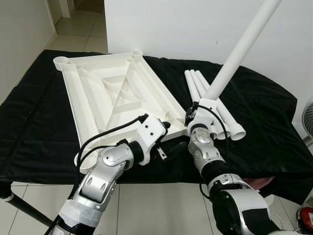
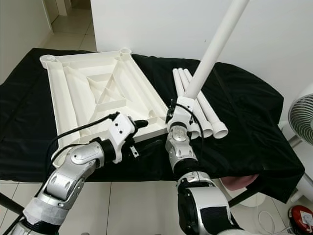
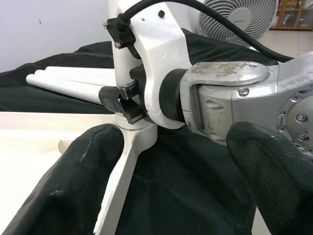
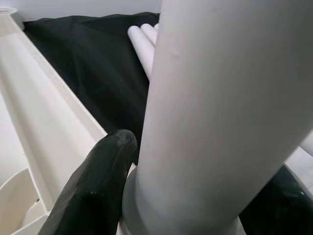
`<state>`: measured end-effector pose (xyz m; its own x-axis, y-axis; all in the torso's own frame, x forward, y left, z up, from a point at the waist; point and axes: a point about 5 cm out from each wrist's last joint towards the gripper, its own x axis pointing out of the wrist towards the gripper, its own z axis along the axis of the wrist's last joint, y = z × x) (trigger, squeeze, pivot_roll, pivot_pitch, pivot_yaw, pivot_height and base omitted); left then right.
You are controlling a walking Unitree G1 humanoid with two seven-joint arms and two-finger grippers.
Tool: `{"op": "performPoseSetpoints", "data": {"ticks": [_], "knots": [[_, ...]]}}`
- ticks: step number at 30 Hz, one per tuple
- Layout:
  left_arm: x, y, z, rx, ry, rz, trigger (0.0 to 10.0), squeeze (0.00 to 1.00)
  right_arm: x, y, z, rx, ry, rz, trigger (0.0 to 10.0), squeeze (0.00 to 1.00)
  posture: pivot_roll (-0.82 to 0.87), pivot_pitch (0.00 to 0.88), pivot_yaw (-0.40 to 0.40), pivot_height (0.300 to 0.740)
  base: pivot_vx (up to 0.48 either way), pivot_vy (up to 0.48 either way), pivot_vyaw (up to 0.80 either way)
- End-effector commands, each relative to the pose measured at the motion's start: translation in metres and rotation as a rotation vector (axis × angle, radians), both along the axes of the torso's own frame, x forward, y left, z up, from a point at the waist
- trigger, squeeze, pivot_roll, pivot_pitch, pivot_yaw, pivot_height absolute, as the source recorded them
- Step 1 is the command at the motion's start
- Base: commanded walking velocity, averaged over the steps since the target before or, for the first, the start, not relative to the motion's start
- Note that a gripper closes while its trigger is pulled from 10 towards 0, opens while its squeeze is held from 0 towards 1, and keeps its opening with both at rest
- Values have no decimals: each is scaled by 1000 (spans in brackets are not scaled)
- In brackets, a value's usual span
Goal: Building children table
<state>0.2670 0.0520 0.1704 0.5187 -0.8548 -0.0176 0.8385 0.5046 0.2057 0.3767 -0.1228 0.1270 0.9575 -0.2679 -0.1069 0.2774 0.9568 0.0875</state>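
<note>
Fingers of the right gripper (image 4: 161, 196) are pressed against a long white plastic tube leg (image 1: 239, 54), pinching its lower end; one black finger (image 4: 93, 191) lies along the tube's side just above a flared collar. The leg stands tilted, its foot at the near right corner socket of the white ribbed plastic tabletop (image 1: 112, 93), which lies upside down on a black cloth-covered surface (image 1: 34, 132). The leg's upper end is cut off by the frame edge in the eye views.

The left gripper (image 3: 171, 181) is spread wide, its two black fingers (image 3: 73, 186) apart with nothing between them. It sits just at the tabletop's near right corner, beside the right gripper's wrist; one finger looks close to or on the white rim, but contact cannot be made out.

Three more white plastic tube legs (image 1: 208, 100) lie side by side on the cloth, just right of the tabletop. Their near ends are partly hidden behind the right wrist.

Beyond the tabletop's right side, off the cloth, a white fan (image 2: 301, 115) stands, partly cut off. Small writing on its hub in the left wrist view is too small to read. A red object (image 2: 301, 218) sits on the tiled floor (image 2: 142, 205) near the tabletop's right, mostly cut off.
</note>
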Motion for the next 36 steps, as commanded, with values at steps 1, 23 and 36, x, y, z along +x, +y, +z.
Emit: {"op": "performPoseSetpoints", "data": {"ticks": [1,23,36], "knots": [[2,-2,-2,0,4,26,10000,0,-4,-11,-17,17,97,-74,10000,0,-13,0,-93,740,0,0,0],[3,-1,-1,-8,2,37,10000,0,6,-4,-6,-214,138,24,10000,0,-17,0,-95,740,0,0,0],[4,0,0,-11,0,46,10000,0,-6,-3,-24,-165,84,134,10000,0,-14,0,-95,740,0,0,0]]}}
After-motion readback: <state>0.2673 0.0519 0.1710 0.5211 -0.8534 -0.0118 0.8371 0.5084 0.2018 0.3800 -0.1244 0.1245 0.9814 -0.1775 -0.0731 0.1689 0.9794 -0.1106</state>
